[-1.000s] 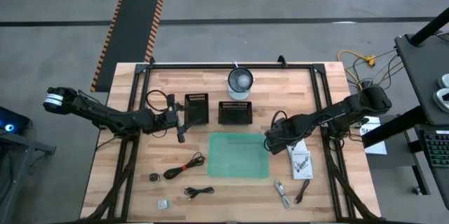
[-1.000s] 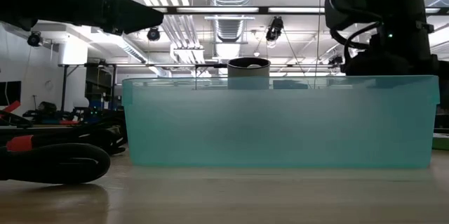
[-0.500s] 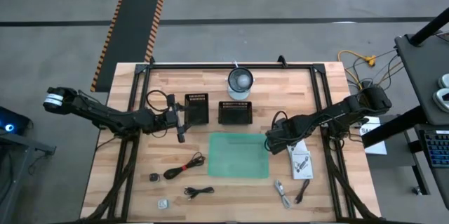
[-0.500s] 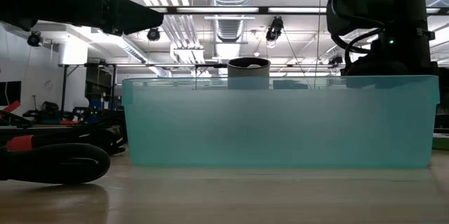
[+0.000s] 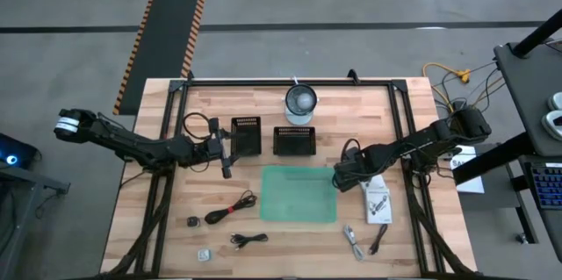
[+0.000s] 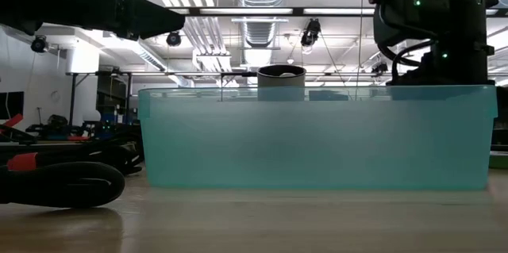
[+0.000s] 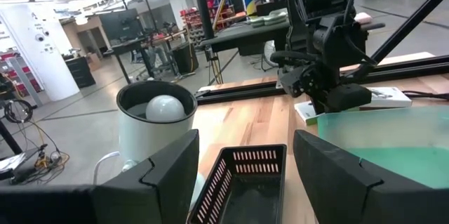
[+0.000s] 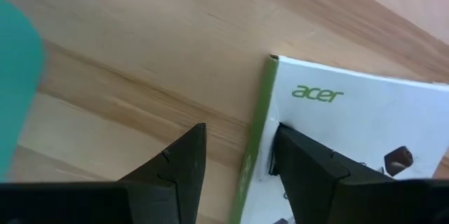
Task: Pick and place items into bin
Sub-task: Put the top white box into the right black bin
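A white printed card (image 5: 376,201) with a green edge lies flat on the table, right of the teal bin (image 5: 299,194). My right gripper (image 8: 238,175) is open and low over the card's far left corner. One finger is over bare wood and the other over the card (image 8: 351,126). Near the table's near edge lie a black coiled cable (image 5: 230,208), a thinner black cable (image 5: 248,240), a whitish short cable (image 5: 353,240), a small black piece (image 5: 192,221) and a small white piece (image 5: 205,254). My left gripper (image 7: 242,182) waits open above a black basket. My right gripper comes at the card from above, its fingers standing on either side of the card's green edge (image 8: 256,133). Whether a finger touches the card I cannot tell.
Two black mesh baskets (image 5: 246,136) (image 5: 294,140) and a white cup holding a ball (image 5: 300,103) stand on the far half. Black frame rails (image 5: 404,122) run along the table's sides. In the low view the bin wall (image 6: 317,138) fills the middle and a thick black cable (image 6: 55,183) lies to its left.
My right gripper has shifted a little toward the table's right edge, closer to the white card. Nothing on the table has moved.
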`<move>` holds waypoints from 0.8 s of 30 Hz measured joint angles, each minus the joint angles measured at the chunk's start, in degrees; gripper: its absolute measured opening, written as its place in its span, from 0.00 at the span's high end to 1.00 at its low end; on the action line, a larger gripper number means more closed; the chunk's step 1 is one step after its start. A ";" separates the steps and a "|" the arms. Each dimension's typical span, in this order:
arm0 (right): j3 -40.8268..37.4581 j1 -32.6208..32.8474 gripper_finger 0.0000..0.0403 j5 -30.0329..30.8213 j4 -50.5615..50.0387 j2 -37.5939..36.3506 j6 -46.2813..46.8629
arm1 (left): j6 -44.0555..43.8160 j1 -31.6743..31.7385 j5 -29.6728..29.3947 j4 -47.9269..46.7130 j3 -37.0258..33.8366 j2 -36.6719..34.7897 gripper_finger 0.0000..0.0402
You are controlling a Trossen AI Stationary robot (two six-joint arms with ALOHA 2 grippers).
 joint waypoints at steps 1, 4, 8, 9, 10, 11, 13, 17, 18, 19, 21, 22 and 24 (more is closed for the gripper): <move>-0.05 0.00 0.62 -0.02 0.01 0.00 -0.38 | 0.01 0.00 0.01 0.00 0.00 0.00 0.47; -0.05 0.00 0.64 -0.15 -0.03 0.00 -0.77 | 0.00 0.01 0.00 0.00 -0.02 0.00 0.47; -0.12 0.00 0.68 -0.17 -0.20 0.03 -0.87 | 0.00 0.00 0.02 0.00 -0.02 0.00 0.47; -0.12 0.00 0.69 -0.17 -0.26 0.07 -0.87 | 0.00 0.00 0.02 -0.02 -0.01 0.00 0.47; -0.12 0.00 0.71 -0.17 -0.35 0.07 -0.87 | 0.00 0.00 0.01 -0.01 -0.02 0.00 0.47; -0.14 0.00 0.73 -0.17 -0.42 0.09 -0.92 | 0.00 0.00 0.02 0.00 0.00 0.00 0.47; -0.16 -0.02 0.77 -0.17 -0.60 0.09 -1.60 | 0.00 0.00 0.02 -0.02 -0.02 0.00 0.47; -0.18 -0.06 0.86 -0.21 -0.47 0.09 -2.38 | 0.00 0.00 0.02 0.00 0.00 0.00 0.47; -0.15 -0.07 0.88 -0.23 -0.46 0.09 -2.44 | 0.00 0.00 0.02 0.00 -0.02 0.00 0.47; -0.11 -0.07 0.91 -0.27 -0.44 0.11 -2.57 | 0.00 0.01 0.02 0.00 -0.02 0.00 0.47; 0.12 -0.07 0.95 -0.47 -0.24 0.11 -3.01 | 0.00 0.00 0.01 0.00 -0.01 0.00 0.47; 0.24 -0.04 0.96 -0.48 -0.25 0.13 -3.25 | 0.00 0.00 0.01 0.00 0.00 0.00 0.47; 0.47 -0.07 0.97 -0.62 -0.42 0.11 -3.79 | 0.00 0.00 0.02 -0.01 -0.01 0.00 0.47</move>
